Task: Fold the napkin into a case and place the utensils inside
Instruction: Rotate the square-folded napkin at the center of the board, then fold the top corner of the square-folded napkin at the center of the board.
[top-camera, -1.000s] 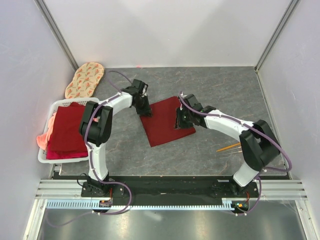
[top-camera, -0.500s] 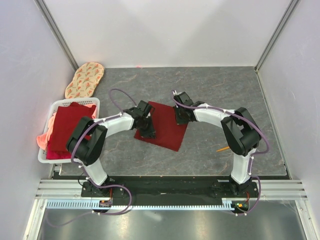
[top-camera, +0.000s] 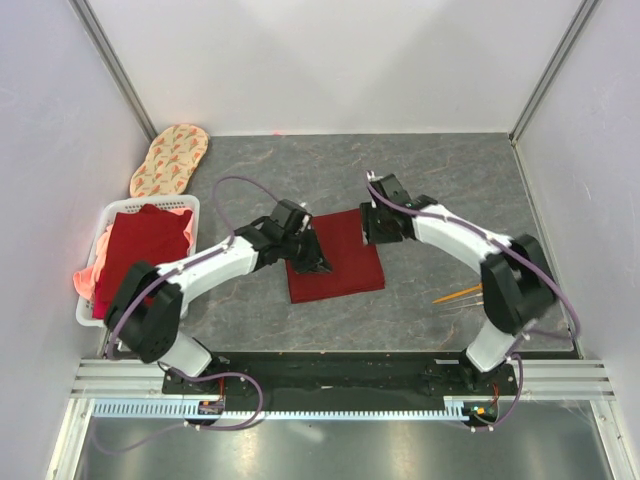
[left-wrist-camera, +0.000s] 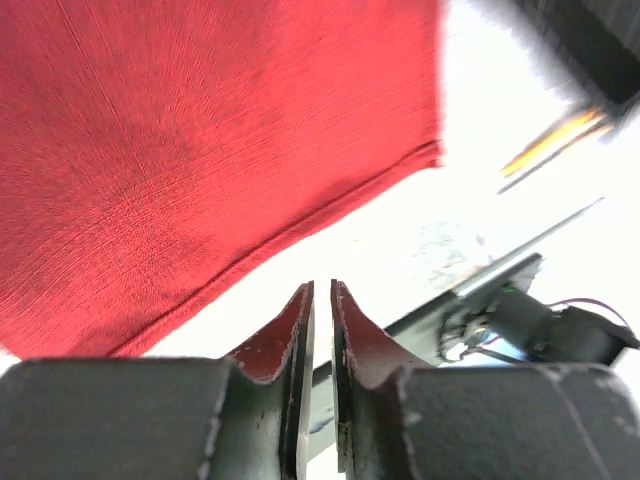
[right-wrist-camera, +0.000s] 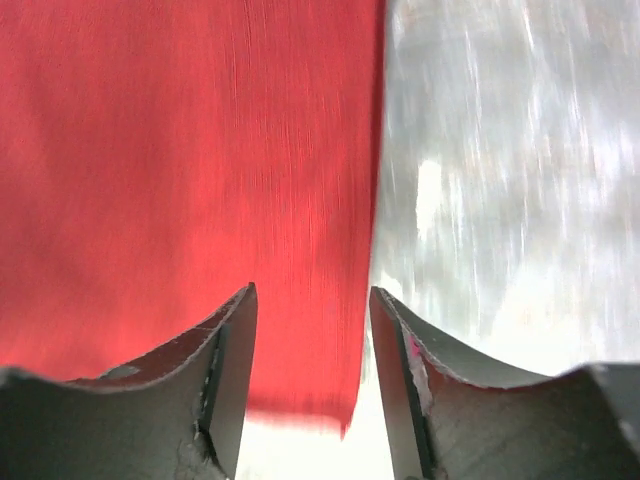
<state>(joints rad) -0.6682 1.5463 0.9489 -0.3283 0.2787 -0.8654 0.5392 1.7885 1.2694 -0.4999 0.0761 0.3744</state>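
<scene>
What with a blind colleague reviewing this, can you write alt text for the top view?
A dark red napkin, folded into a rectangle, lies mid-table with the left gripper at its left edge and the right gripper at its far right corner. Orange-gold utensils lie to the right; a basket of red cloths and an oval mat sit left.

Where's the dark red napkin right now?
The napkin lies mid-table in the top view, between the left gripper and right gripper, with the utensils to its right.
</scene>
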